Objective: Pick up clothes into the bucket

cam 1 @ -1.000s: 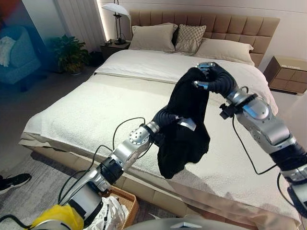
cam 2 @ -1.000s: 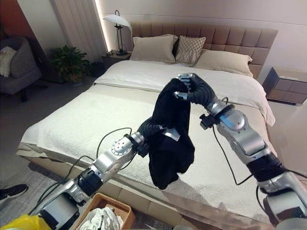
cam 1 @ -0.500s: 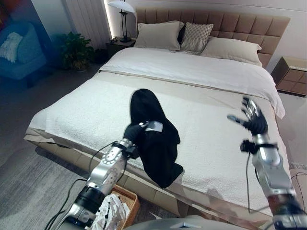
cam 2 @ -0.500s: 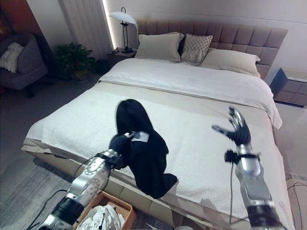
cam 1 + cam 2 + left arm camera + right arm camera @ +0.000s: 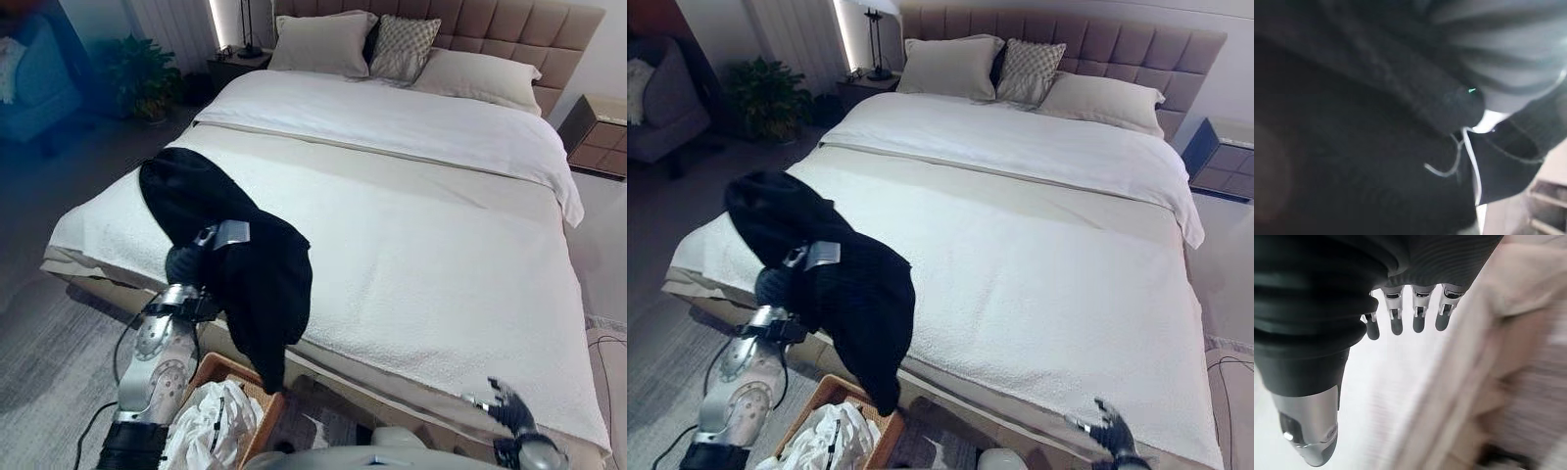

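**Black garment carried toward the basket**

The left hand (image 5: 186, 264) is raised at the near left corner of the bed (image 5: 411, 245), with the black garment (image 5: 230, 259) draped over and around it. The cloth covers the fingers in the head views, and the left wrist view shows dark fabric pressed close against the camera, so I cannot tell how the fingers are set. Since the garment hangs free of the mattress and its weight runs down from that hand, the hand is evidently bearing it.

One end of the garment bunches up above and behind the hand; the longer part falls past the bed's edge, its lowest tip hanging just above the basket (image 5: 257, 409) on the floor. That placement suits the task: lifting the cloth high clears the bed frame, and letting the tail dangle over the basket's rim means a release or a short lowering should drop it inside. The basket already holds white clothes (image 5: 206, 431), so the black piece would land on top of them.

The right hand (image 5: 1410, 313) is low at the near right edge of the bed, fingers straight and spread, gripping nothing. It is still moving quickly out of the way, leaving the carry to the left arm.

The main risk, as I judge it, is the bunched upper part snagging on the hand after release.
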### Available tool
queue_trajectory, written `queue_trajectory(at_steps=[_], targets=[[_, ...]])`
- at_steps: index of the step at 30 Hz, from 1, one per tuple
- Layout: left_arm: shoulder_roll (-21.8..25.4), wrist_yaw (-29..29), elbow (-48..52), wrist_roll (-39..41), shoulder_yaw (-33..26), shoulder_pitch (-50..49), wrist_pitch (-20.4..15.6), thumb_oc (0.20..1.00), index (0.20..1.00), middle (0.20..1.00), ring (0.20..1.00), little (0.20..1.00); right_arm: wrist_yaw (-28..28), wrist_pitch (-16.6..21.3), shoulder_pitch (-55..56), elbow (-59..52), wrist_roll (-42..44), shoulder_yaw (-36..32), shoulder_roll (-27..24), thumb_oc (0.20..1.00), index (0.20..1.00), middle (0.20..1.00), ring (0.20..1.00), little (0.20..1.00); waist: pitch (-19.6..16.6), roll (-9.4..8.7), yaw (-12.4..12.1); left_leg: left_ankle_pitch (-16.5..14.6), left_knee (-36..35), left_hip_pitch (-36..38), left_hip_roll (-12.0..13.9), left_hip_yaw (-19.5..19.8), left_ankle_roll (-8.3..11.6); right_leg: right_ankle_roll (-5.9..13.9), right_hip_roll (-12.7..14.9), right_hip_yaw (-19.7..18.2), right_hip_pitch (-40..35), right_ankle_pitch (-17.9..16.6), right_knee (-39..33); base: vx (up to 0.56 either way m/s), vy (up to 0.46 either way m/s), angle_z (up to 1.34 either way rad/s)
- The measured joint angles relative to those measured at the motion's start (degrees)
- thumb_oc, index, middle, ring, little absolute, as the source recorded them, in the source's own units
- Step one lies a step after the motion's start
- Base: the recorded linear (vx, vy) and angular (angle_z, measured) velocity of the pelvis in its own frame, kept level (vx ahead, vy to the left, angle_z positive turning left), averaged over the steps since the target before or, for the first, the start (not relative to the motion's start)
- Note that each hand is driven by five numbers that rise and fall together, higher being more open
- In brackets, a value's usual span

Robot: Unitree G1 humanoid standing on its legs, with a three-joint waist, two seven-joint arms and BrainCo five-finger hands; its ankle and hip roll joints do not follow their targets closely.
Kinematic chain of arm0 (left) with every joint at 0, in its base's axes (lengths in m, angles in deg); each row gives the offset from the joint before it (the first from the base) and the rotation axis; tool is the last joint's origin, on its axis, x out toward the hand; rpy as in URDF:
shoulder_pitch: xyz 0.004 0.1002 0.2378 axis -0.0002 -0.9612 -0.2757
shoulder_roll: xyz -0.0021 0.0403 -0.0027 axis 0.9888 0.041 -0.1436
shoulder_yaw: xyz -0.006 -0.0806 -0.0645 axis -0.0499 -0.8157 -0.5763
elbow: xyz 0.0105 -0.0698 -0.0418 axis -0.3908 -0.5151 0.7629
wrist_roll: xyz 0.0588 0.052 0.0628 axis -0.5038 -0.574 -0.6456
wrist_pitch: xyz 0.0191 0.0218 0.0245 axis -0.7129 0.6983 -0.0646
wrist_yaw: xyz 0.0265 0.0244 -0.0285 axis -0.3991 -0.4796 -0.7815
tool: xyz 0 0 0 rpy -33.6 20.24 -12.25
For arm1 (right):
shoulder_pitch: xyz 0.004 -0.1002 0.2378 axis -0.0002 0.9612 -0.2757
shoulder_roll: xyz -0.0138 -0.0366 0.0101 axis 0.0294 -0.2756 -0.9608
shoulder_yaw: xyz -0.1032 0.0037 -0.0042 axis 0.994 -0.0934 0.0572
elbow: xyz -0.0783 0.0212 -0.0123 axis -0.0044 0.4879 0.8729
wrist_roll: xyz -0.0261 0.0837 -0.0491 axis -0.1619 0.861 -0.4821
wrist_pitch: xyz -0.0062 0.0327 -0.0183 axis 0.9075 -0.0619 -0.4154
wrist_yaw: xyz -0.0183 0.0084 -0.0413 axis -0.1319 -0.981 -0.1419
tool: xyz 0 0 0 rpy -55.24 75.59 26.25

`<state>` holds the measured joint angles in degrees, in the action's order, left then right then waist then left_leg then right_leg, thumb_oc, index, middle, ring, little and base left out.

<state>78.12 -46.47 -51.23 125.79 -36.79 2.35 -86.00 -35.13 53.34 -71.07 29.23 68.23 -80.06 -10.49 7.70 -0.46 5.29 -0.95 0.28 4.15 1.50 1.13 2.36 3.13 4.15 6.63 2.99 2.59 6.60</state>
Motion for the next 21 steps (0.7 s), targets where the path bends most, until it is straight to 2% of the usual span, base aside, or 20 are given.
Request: queue_trajectory(at_steps=[2,3,6,7,12,15,19,21], targets=[[0.21,-0.91,0.03,-1.43,-2.38,-1.90,-0.81,0.200,0.200,0.200,0.200,0.200,-0.25,-0.23,-0.41,3.01,-0.40,0.59,0.09,1.000,1.000,1.000,1.000,1.000,0.38,-0.14,-0.03,-0.05,0.57,-1.02,0.03,0.12,0.15,0.04,-0.02,0.04,1.03,0.12,0.77,-0.05,0.003,0.03],[0.16,-1.43,-0.10,-2.15,-3.13,-3.32,-1.86,0.200,0.200,0.200,0.200,0.200,-0.33,0.03,0.11,5.10,-0.45,0.83,0.14,1.000,1.000,1.000,1.000,1.000,0.83,-0.20,-1.11,-0.07,1.05,-1.60,0.02,0.36,0.17,0.03,0.00,0.13,1.55,0.36,1.26,-0.04,0.005,0.04],[0.06,-2.08,-0.67,-2.70,-3.44,-4.35,-2.29,0.200,0.200,0.200,0.200,0.200,-0.36,-0.08,-0.29,7.81,-0.45,1.08,0.26,1.000,1.000,1.000,1.000,1.000,2.03,-0.55,-2.19,-0.15,1.47,-2.23,0.08,0.73,0.28,-0.07,-0.03,0.38,2.17,0.66,1.80,-0.09,0.007,0.06],[0.08,-2.31,-1.96,-3.74,-3.74,-5.17,-3.45,0.200,0.200,0.200,0.200,0.200,-0.33,-0.06,-1.35,8.33,-0.45,1.07,0.24,1.000,1.000,1.000,1.000,1.000,2.14,-0.69,-2.83,-0.30,2.19,-3.59,0.02,0.81,0.41,-0.13,0.10,0.34,3.17,0.92,2.56,-0.10,0.014,0.03],[0.40,-4.14,-10.48,-8.36,-4.96,-7.78,-3.32,0.200,0.200,0.200,0.200,0.200,-0.31,0.07,-4.53,7.81,-0.41,1.07,0.17,1.000,1.000,1.000,1.000,1.000,4.60,-1.28,-3.22,-0.76,5.86,-8.51,-0.14,1.32,0.66,-0.14,0.27,0.37,7.76,1.15,5.38,-0.09,0.019,0.03],[0.66,-6.75,-17.51,-14.11,-6.12,-7.75,-2.98,0.200,0.200,0.200,0.200,0.200,-0.22,0.39,-7.12,7.83,-0.34,1.14,0.04,1.000,1.000,1.000,1.000,1.000,7.42,-1.74,-3.12,-0.93,7.29,-11.07,-0.01,1.64,0.90,-0.38,0.22,0.52,10.13,1.30,6.60,-0.07,0.021,0.04],[2.94,-12.00,-23.96,-26.72,-6.81,-6.42,-3.26,0.200,0.200,0.200,0.200,0.200,0.43,0.87,-8.81,7.24,-0.08,1.99,-0.32,1.000,1.000,1.000,1.000,1.000,9.73,-2.07,-3.30,-1.39,9.37,-14.83,0.13,2.23,0.99,-0.49,0.14,0.81,13.36,1.34,8.09,-0.07,0.023,0.05],[4.18,-15.97,-28.06,-33.26,-6.80,-4.24,-3.14,0.200,0.200,0.200,0.200,0.200,1.47,1.77,-10.65,7.08,0.32,2.28,-0.35,1.000,1.000,1.000,1.000,1.000,12.14,-2.40,-3.34,-1.83,11.73,-17.62,0.21,2.34,1.29,-0.65,0.15,0.94,15.74,1.44,9.59,-0.05,0.008,0.01]])
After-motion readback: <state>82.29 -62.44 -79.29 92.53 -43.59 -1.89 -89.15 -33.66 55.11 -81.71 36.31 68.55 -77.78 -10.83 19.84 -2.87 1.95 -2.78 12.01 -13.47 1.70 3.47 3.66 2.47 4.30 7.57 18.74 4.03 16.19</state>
